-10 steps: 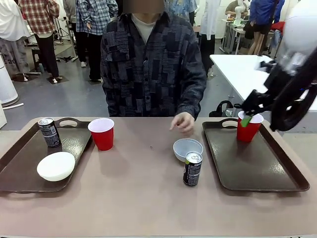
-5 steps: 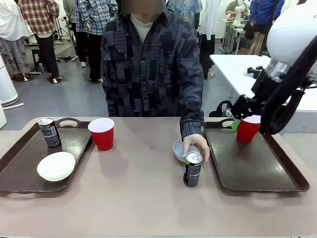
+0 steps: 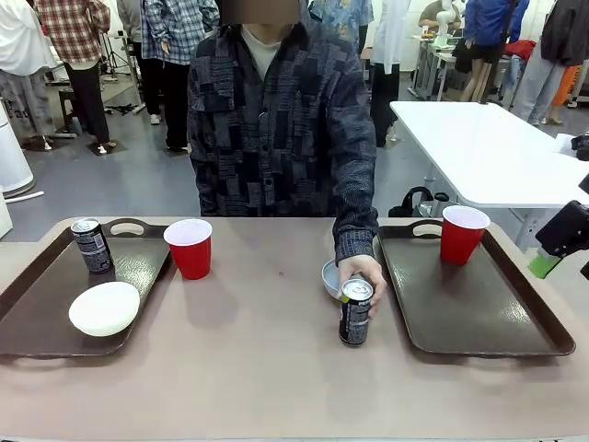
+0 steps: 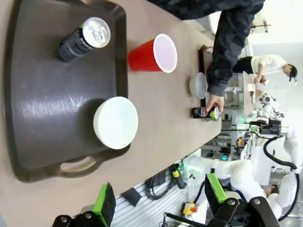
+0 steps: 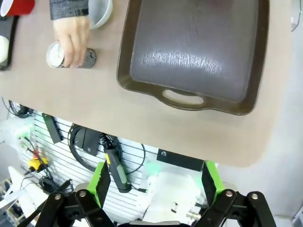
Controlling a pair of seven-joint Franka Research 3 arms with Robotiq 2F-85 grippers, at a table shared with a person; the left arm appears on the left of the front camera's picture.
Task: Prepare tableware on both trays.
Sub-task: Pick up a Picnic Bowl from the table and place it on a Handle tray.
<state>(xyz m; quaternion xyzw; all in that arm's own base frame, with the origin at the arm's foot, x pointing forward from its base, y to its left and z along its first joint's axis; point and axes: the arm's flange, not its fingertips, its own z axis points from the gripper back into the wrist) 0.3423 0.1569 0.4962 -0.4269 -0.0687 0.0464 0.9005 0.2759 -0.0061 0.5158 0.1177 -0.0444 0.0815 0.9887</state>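
The left tray (image 3: 37, 318) lies at the tabletop's (image 3: 267, 368) 9 o'clock side. It carries the left can (image 3: 90, 245) upright at its 12 o'clock end, beside the cut-out handle, and the creamy bowl (image 3: 104, 308) nearer its 6 o'clock rim. The left red cup (image 3: 189, 247) stands on the bare tabletop, just beside that tray's 2 o'clock corner.

The right tray (image 3: 479, 308) lies at the 3 o'clock side, with the right red cup (image 3: 462, 233) upright at its 12 o'clock end, next to the handle cut-out.

Between the trays the middle can (image 3: 355, 311) stands upright on the tabletop, with the person's hand (image 3: 365, 274) closed around it from 12 o'clock. The bluish bowl (image 3: 329, 276) sits at this can's 11 o'clock, partly hidden by that hand, near the right tray's 9 o'clock rim.

The right tool (image 5: 155, 182) has its green-padded fingers spread wide and hangs off the right tray's 3 o'clock side, apart from the tableware. The left tool (image 4: 159, 195) is likewise spread wide, above the tabletop's near edge by the left tray's 6 o'clock handle.
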